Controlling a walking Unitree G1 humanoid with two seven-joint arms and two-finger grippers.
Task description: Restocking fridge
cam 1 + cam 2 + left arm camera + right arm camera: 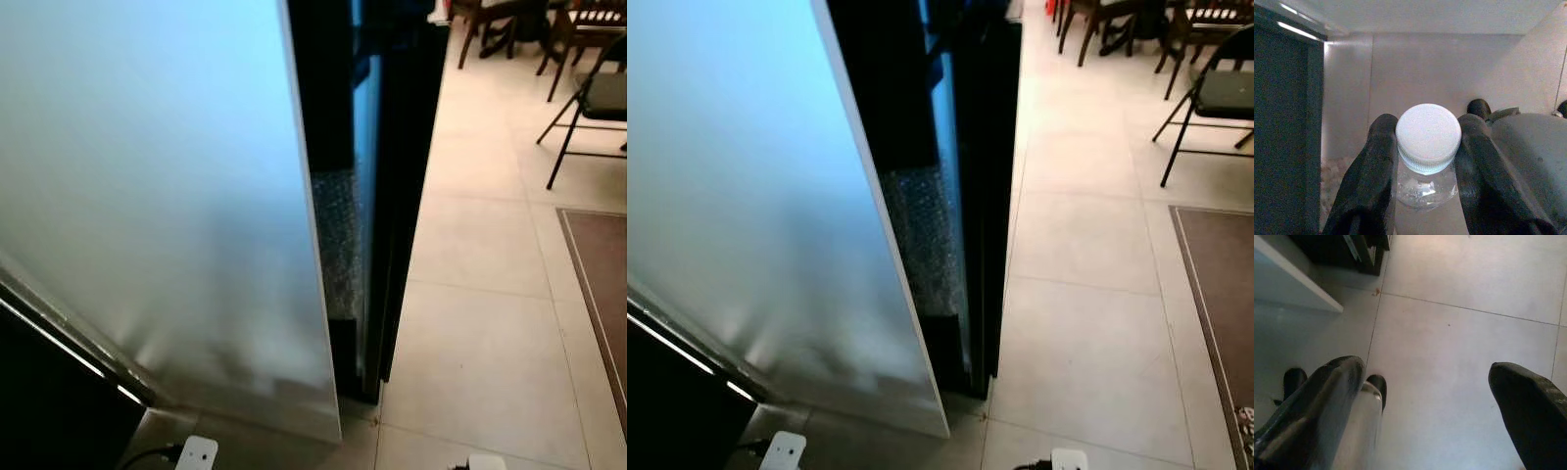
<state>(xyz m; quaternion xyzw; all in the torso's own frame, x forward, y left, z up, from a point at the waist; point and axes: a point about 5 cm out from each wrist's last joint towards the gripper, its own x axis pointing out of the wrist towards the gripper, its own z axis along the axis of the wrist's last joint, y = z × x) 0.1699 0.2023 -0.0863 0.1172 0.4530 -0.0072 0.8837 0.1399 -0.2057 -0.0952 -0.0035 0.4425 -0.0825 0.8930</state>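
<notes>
Home interior: tall fridge [167,196] standing on pale floor tiles [470,294], folding chair [588,108], wooden dining chairs [490,24], rug edge [598,284].

The tall pale fridge door [147,196] is running off the top and left edges of the head views, hiding the fridge's inside behind it. The clear plastic bottle with a white ribbed cap [1428,132] is showing its cap from above; its body is partly hidden beneath the cap in the left wrist view. The black folding chair [1205,103] is being cropped at the right edge. The brown floor mat [600,284] is also running off the frame.
</notes>
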